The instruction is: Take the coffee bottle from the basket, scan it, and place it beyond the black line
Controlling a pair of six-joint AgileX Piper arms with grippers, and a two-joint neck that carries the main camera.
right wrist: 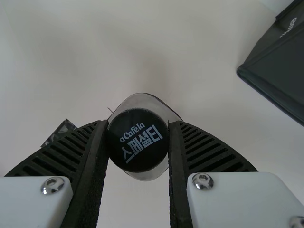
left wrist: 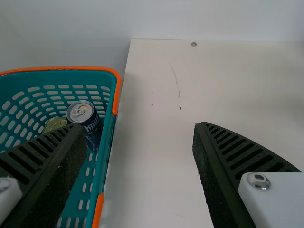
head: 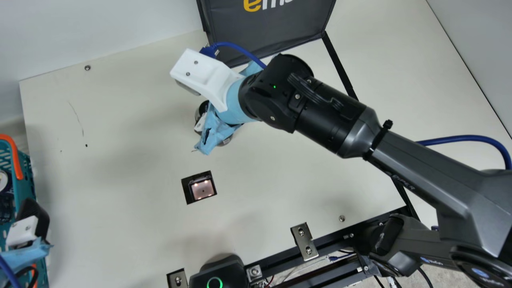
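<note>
In main view, showing the right hand (head: 217,127) over the table (head: 120,192), between the black bag (head: 266,30) and the lit scanner (head: 202,189), on the scanner's side of the black line (head: 340,66). At the opposite side, showing the left hand (head: 33,216) by the teal basket (head: 25,172) with its orange handle (head: 16,158). In left wrist view, spreading fingers (left wrist: 237,152) wide with no grip on anything, with one over the basket and the other over the table. Inside the basket, showing a dark can (left wrist: 90,121) beside a gold can (left wrist: 55,123), partly hidden by the nearer finger. In right wrist view, holding the coffee bottle (right wrist: 145,101) between both fingers (right wrist: 209,147), closed to the width of its black cap (right wrist: 137,140) and touching it on two sides, with cap facing the camera and the clear body behind. Beyond the fingers, showing part of the scanner at one side and the bag at the other.
</note>
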